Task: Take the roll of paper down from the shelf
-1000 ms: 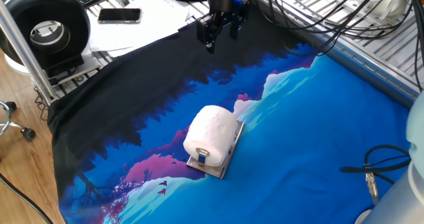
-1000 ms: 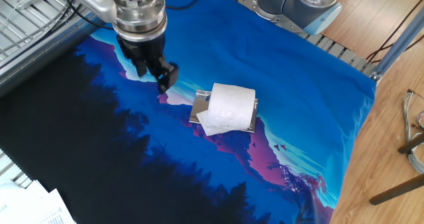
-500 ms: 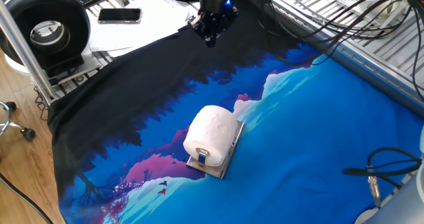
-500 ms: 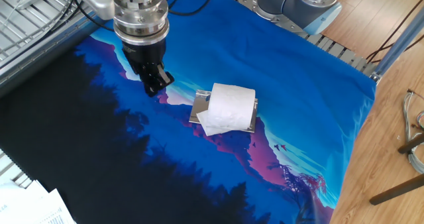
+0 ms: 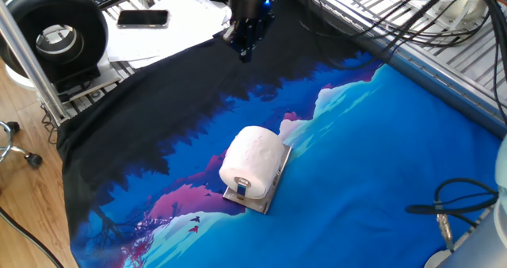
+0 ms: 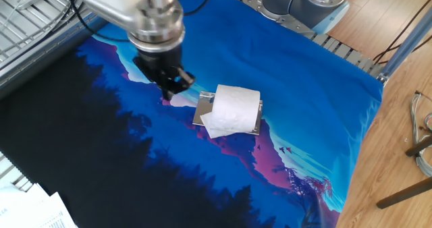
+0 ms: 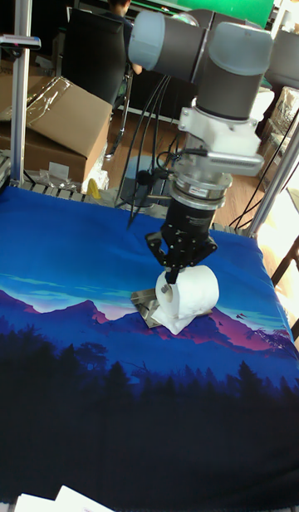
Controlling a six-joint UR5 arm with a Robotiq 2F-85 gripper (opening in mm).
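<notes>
One fixed view: white, soft toilet paper roll [image 5: 251, 162] lying on its side atop flat silvery-grey metal plate shelf [image 5: 268, 193], on blue-and-black printed cloth over counter [image 5: 380, 141]. Black two-finger pincer [image 5: 244, 49] well apart, empty.

Other fixed view: pincer [image 6: 172, 88] blurred, near roll [image 6: 235, 108]. Open or closed, impossible to tell.

Tall fixed view: a sideways nudge could roll the soft cylinder [image 7: 188, 296] off, or shift the light plate.

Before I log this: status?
Claw slightly open, empty, above cloth beside the shelf. Roll of paper lying on shelf, untouched. Nothing between them.
</notes>
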